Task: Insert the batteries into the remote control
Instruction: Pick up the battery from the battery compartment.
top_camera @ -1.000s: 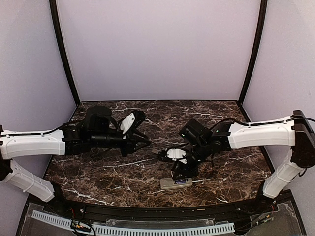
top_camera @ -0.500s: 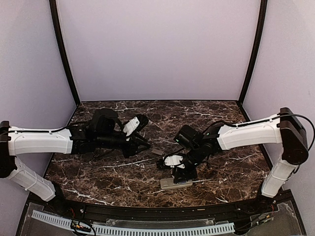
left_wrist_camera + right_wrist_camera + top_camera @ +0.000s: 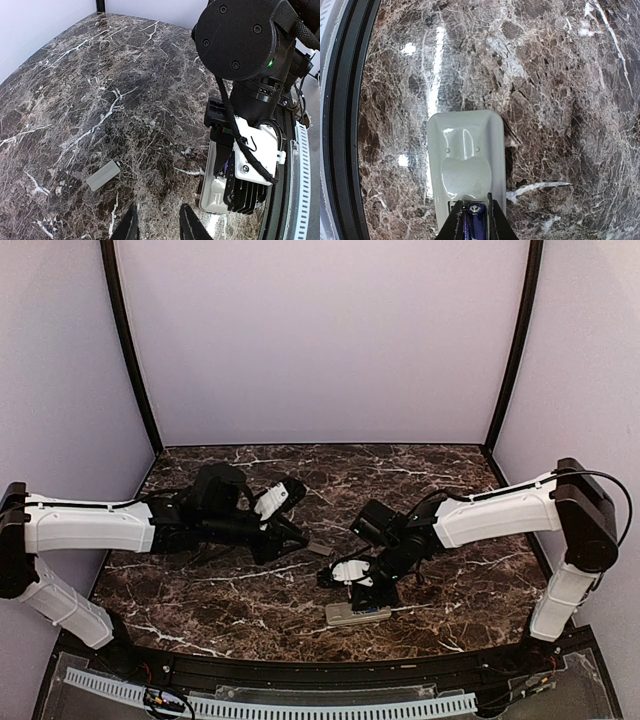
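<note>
Right wrist view looks straight down on my right hand [image 3: 473,214], its two black tips closing on a slim blue-purple battery [image 3: 476,224] in the open bay of the remote control [image 3: 465,160]. The remote lies back-up by the near edge of the counter [image 3: 545,100]. It has a glossy grey-beige plastic shell with rounded corners. I judge that slick shell could skate on the polished marble if I push down off-axis. The smooth cylinder could also tip or pop from my grip if one end catches the bay's lip. I cannot find the second battery. My left hand [image 3: 157,227] hangs spread and empty to the left, close to the flat grey cover [image 3: 103,175].
</note>
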Tool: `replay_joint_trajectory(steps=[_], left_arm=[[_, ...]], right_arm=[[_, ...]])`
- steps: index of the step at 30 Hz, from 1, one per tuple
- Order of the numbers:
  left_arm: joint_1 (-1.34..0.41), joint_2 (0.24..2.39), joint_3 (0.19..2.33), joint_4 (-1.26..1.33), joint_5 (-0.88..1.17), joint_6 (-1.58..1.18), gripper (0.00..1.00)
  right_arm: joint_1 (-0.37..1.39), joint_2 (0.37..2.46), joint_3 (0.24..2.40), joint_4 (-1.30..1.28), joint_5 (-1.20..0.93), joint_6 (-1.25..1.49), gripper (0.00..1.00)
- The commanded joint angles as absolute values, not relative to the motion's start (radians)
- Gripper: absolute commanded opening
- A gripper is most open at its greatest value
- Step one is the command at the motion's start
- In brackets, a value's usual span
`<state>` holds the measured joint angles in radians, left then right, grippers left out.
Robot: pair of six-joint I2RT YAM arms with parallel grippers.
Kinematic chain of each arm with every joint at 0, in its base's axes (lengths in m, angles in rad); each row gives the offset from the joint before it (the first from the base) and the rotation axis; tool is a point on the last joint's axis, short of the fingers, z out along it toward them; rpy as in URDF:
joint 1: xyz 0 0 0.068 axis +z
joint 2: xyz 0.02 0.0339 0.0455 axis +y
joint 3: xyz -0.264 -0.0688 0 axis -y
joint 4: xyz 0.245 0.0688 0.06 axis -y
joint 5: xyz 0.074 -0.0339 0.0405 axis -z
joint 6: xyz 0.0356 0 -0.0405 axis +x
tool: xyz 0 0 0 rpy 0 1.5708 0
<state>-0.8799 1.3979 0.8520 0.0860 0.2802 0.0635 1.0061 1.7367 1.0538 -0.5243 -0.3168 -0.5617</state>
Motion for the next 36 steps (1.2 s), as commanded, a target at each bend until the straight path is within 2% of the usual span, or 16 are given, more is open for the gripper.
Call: replay_joint_trajectory(steps=[1,16,28,33,36], left_arm=[[-0.88,1.403,0.88,0.072,0.298,0.067,0.27],[-0.881,1.412,0.882,0.071,0.298,0.075,0.27],[-0.88,1.43,0.861,0.106,0.338,0.086,0.26],[-0.881,1.349,0.757,0.314,0.354,0.062,0.26],[-0.88,1.306,0.664,0.465,0.385,0.038,0.3]], right_arm=[[1.009,1.758,1.047,-0.518,-0.323,-0.555,0.16],[1.008,1.731,1.045,-0.546,-0.35,-0.583,0.0],[0.964,1.628,1.03,-0.484,-0.461,-0.58,0.0],[0.941,1.545,1.028,-0.416,-0.502,-0.508,0.0],[0.922,1.455,1.043,-0.308,-0.547,-0.403,0.0]])
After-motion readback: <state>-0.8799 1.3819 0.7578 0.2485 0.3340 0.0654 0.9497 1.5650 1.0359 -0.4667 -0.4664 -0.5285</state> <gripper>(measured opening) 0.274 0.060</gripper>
